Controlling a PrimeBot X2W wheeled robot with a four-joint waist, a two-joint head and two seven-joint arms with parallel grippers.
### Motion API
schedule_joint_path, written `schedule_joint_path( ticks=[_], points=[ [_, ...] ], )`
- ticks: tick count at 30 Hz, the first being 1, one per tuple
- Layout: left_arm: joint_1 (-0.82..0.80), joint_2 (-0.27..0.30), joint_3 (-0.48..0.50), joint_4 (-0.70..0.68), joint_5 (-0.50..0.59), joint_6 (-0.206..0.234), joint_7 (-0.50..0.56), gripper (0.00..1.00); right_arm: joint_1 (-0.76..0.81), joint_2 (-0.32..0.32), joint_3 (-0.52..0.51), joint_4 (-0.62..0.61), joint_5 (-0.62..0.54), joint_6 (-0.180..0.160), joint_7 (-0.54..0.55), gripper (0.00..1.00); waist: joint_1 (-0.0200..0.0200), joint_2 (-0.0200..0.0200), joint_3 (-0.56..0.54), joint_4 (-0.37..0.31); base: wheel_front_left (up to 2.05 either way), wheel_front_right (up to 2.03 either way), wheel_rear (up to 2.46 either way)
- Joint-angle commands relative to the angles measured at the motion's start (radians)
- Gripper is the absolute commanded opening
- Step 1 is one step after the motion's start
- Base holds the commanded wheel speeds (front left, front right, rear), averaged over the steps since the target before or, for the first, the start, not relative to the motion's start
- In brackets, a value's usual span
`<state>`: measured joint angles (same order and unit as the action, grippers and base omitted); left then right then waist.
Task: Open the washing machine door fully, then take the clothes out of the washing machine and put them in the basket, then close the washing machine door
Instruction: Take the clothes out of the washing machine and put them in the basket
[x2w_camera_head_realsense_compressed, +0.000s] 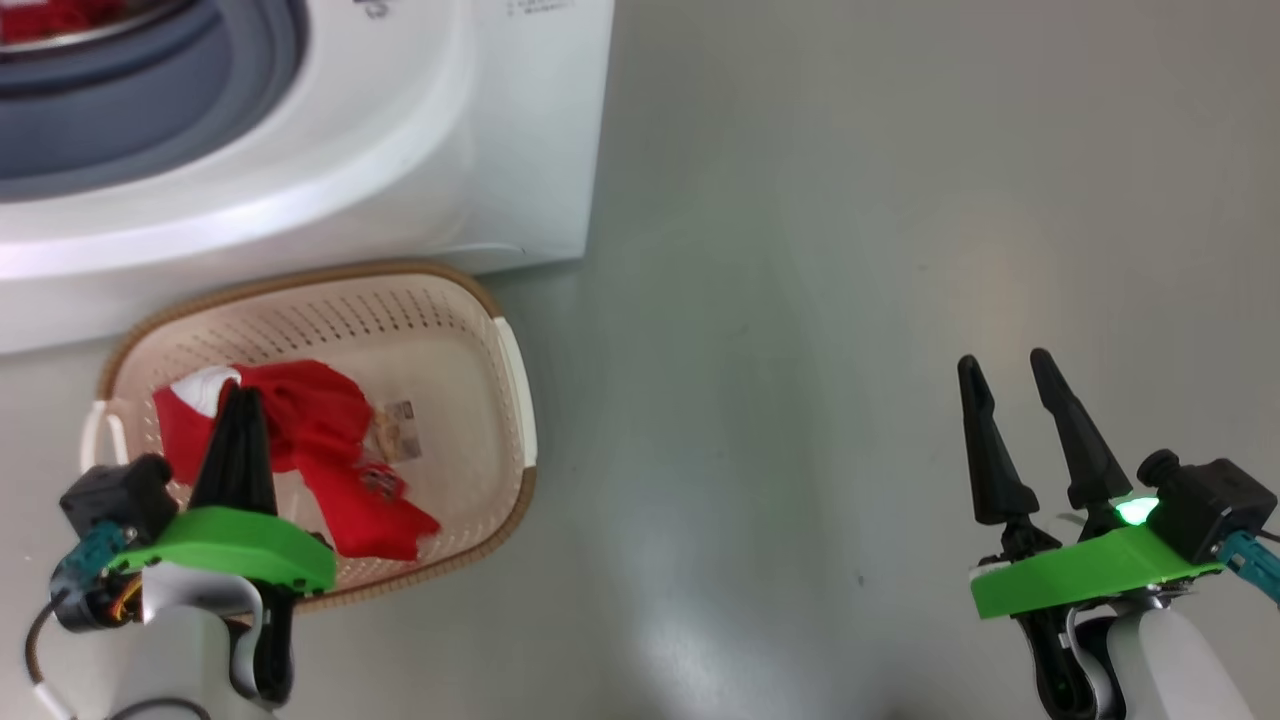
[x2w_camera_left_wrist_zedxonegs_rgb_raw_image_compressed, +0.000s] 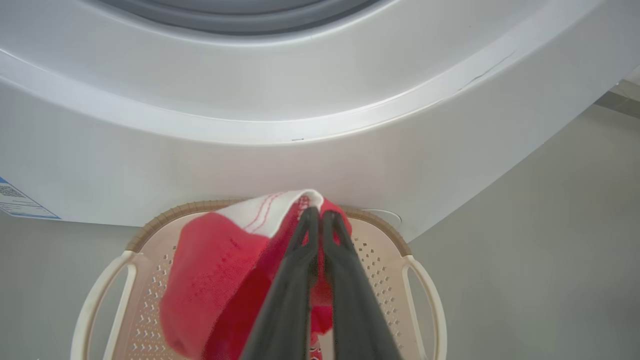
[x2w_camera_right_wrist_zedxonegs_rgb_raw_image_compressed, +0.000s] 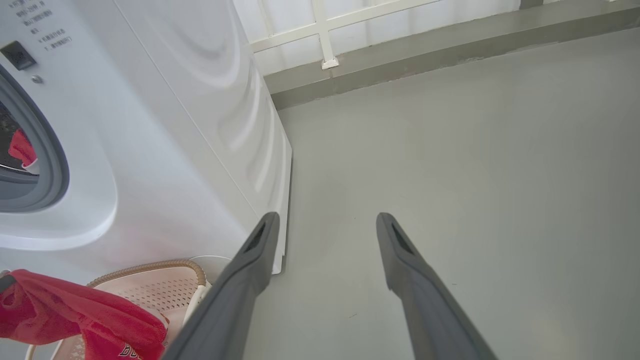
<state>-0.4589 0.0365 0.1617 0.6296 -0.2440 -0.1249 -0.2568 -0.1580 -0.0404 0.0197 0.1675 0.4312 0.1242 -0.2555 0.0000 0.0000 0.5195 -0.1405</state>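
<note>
Red, white-panelled fabric clothes (x2w_camera_head_realsense_compressed: 320, 430) droop from the clamped left gripper (x2w_camera_head_realsense_compressed: 240, 392) over the cream perforated plastic basket (x2w_camera_head_realsense_compressed: 300, 280); the right gripper (x2w_camera_head_realsense_compressed: 1003, 360) gapes empty.

The clothes (x2w_camera_head_realsense_compressed: 330, 440) are bright red, with a white panel crossed by thin red stripes. The basket (x2w_camera_head_realsense_compressed: 460, 340) is cream, dotted with rows of small holes, under a brown woven-look rim. The washer (x2w_camera_head_realsense_compressed: 420, 150) is white and its seal (x2w_camera_head_realsense_compressed: 150, 120) grey. The floor (x2w_camera_head_realsense_compressed: 800, 300) is pale grey. The left gripper (x2w_camera_head_realsense_compressed: 240, 392) and right gripper (x2w_camera_head_realsense_compressed: 1004, 360) are black on bright green mounts.
</note>
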Motion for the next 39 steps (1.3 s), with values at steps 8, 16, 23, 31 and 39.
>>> schedule_joint_path(
  ticks=[8, 16, 23, 31, 39],
  points=[
    [-0.103, 0.06, 0.019, 0.16, 0.048, -0.006, -0.005, 0.0, -0.043, -0.01, 0.038, -0.036, 0.012, 0.007, -0.006, 1.0, 0.0, 0.0, 0.122, -0.033, 0.0, 0.0, 0.0],
    [-0.185, 0.097, -0.01, 0.282, 0.098, -0.006, -0.005, 0.0, -0.073, -0.01, 0.088, -0.047, 0.01, 0.007, -0.006, 1.0, 0.0, 0.0, 0.186, -0.045, 0.0, 0.0, 0.0],
    [-0.236, 0.107, 0.005, 0.336, 0.11, -0.006, -0.005, 0.0, -0.085, -0.01, 0.11, -0.053, 0.005, 0.007, -0.006, 1.0, 0.0, 0.0, 0.219, -0.053, 0.0, 0.0, 0.0],
    [-0.261, 0.107, 0.033, 0.363, 0.113, -0.006, -0.005, 0.47, -0.087, -0.01, 0.103, -0.052, 0.001, 0.007, -0.006, 1.0, 0.0, 0.0, 0.219, -0.056, 0.0, 0.0, 0.0],
    [-0.244, 0.088, 0.062, 0.366, 0.109, -0.006, -0.005, 1.0, -0.081, -0.01, 0.091, -0.05, -0.007, 0.007, -0.006, 1.0, 0.0, 0.0, 0.189, -0.042, 0.0, 0.0, 0.0]
  ],
)
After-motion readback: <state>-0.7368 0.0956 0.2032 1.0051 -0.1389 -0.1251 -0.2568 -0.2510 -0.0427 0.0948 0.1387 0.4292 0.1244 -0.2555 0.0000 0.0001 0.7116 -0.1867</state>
